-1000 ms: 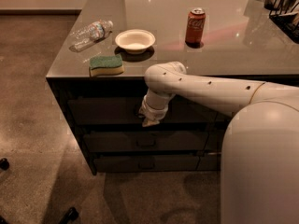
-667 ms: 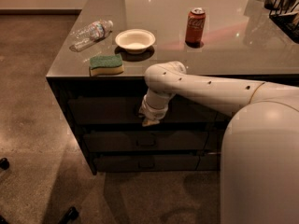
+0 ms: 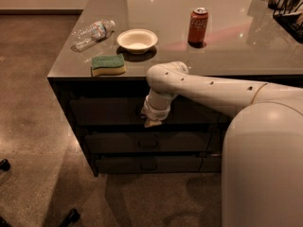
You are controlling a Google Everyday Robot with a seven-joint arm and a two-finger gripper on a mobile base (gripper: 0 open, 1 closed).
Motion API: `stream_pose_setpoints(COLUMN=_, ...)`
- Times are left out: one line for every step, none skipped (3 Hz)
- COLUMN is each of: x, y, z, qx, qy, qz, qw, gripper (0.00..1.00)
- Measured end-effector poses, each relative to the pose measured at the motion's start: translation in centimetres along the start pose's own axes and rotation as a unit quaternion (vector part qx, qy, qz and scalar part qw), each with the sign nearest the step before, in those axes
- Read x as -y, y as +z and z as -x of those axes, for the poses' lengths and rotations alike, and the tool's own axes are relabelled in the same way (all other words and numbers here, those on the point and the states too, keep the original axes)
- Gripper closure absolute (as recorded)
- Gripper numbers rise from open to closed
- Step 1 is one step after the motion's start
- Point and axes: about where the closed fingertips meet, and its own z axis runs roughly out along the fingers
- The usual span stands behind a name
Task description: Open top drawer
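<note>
The gripper (image 3: 151,120) hangs from the white arm (image 3: 213,91), pointing down against the front of the top drawer (image 3: 104,110), about at its middle; whether it is spread or clamped on anything cannot be told; that drawer front, the tallest of the stack, sits flush in its frame, closed; just below the gripper lie two shallower drawers (image 3: 118,143), each with a small loop handle; above it, on the grey counter (image 3: 236,46), a white bowl (image 3: 137,40) stands empty; up and left lies a green sponge (image 3: 108,64), and beyond it a clear bottle (image 3: 93,32) on its side; up and right a red can (image 3: 198,25) stands upright; brown floor (image 3: 33,108) spreads to the left
</note>
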Motion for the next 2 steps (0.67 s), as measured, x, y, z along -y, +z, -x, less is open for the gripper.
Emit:
stream_pose_setpoints(x=0.21, y=0.00, z=-0.08, qx=0.000, qy=0.000, qz=0.000, qw=1.0000, gripper=0.35)
stream_pose_setpoints(x=0.34, y=0.00, z=-0.14, qx=0.000, qy=0.000, qz=0.000, qw=1.0000, gripper=0.04)
